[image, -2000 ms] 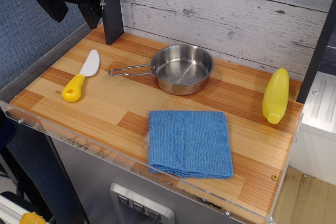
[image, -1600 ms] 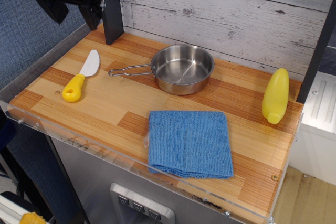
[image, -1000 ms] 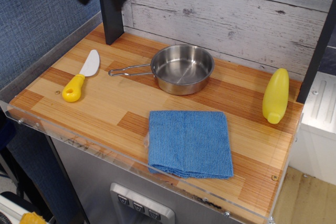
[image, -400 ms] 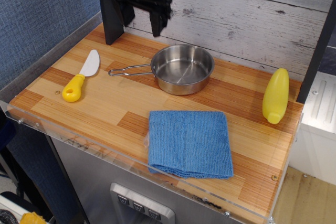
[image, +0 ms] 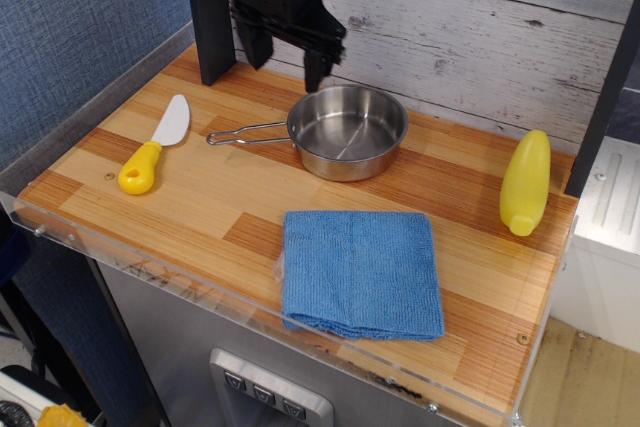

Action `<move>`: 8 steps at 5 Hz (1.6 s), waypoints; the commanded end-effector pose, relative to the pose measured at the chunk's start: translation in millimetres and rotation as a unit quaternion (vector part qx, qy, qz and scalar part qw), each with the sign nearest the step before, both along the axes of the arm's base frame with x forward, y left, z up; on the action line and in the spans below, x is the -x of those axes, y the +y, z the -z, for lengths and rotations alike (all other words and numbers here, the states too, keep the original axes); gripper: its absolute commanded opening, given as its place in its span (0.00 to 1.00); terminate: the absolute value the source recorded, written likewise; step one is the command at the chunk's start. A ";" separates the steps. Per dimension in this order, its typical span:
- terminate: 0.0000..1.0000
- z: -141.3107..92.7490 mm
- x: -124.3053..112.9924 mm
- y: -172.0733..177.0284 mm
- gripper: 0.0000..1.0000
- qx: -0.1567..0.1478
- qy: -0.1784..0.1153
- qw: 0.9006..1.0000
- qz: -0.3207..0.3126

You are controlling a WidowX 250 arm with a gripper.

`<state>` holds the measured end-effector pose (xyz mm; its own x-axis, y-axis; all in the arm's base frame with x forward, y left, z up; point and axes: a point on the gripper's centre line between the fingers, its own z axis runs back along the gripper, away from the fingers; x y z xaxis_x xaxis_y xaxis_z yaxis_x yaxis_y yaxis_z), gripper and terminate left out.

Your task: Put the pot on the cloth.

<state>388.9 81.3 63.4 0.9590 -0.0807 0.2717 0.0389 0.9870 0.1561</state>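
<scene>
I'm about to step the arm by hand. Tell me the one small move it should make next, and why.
Probably lower the gripper onto the pot, at its left rim near the wire handle. Its jaws are open and empty, hanging above and behind the pot, which sits on the wood, apart from the cloth.

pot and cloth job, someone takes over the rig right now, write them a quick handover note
Tool: open and empty, hanging in the air above the back left rim of the pot, touching nothing.
Pot: upright on the wooden counter near the back wall, empty, wire handle pointing left.
Cloth: folded flat near the front edge, in front of the pot and apart from it, nothing on it.
Done: nothing of the move itself; the pot is not yet grasped.
Left: grip the pot, lift it, carry it forward, set it on the cloth, release.
</scene>
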 end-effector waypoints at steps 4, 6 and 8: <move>0.00 34.7 4.9 -22.2 0.00 0.035 0.038 0.998 0.045; 0.00 30.4 8.7 -16.6 0.00 0.033 0.035 0.998 0.037; 0.00 15.3 7.9 -8.1 0.00 0.044 0.019 0.999 0.015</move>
